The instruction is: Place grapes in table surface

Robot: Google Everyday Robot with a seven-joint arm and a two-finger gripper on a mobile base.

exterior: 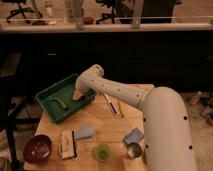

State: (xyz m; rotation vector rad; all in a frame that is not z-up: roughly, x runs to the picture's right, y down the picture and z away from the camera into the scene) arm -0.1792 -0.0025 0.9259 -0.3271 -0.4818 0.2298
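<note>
The grapes do not show; they are hidden or out of view. My white arm reaches from the lower right across the table surface, a light wooden plank top. My gripper is at the arm's far end, down inside the right part of the green plastic tray at the table's back left. The wrist covers most of the gripper, and I cannot see anything in it. A curved green vegetable lies in the tray to the left of the gripper.
A dark red bowl stands at the front left, with a pale packet, a grey-blue cloth, a green cup, a metal cup and a blue packet along the front. Thin utensils lie mid-table.
</note>
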